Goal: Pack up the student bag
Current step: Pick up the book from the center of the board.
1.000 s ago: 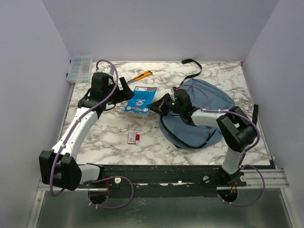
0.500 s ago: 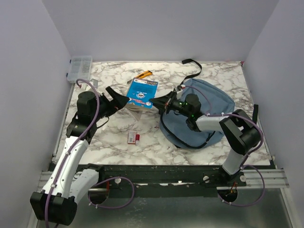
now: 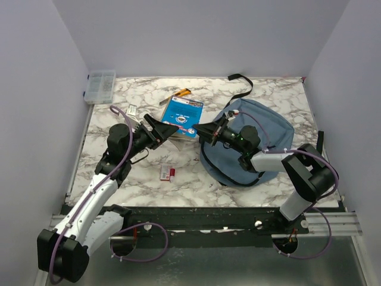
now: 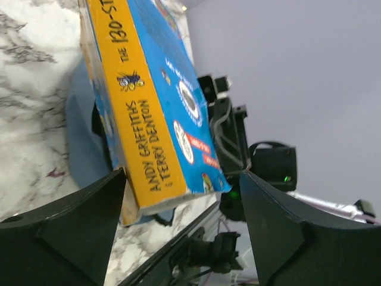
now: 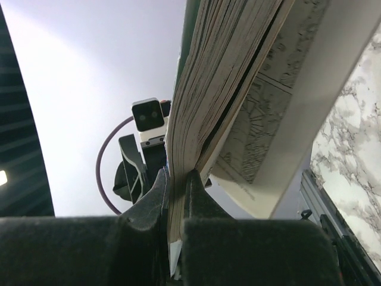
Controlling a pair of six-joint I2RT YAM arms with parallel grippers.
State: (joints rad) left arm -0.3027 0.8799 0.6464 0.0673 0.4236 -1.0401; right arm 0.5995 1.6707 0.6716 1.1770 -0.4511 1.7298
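Top cam: L gripper point(image 3: 167, 130) spread wide, its fingers straddling the left edge of a blue book point(image 3: 185, 113); R gripper point(image 3: 205, 132) clenched on the book's opposite edge. Dusty-blue student bag point(image 3: 262, 128) lies on the right side of the marble table point(image 3: 268, 89), just beside R gripper and under that arm. Vs 1 s ago: book has shifted toward rear and right, L wrist has turned and risen a little, bag unmoved. Small red-and-white packet point(image 3: 166, 173) lies apart, nearer the bases.

L wrist cam: yellow spine reads "Andy Griffiths & Terry Denton", not legible from above. Book's end sits between both fingers point(image 4: 65, 226); whether they touch it, can't tell.

R wrist cam: only here do the shut fingers point(image 5: 143, 208) show pinching a thin sheaf of pages, w/ the rest of the book fanning open above.
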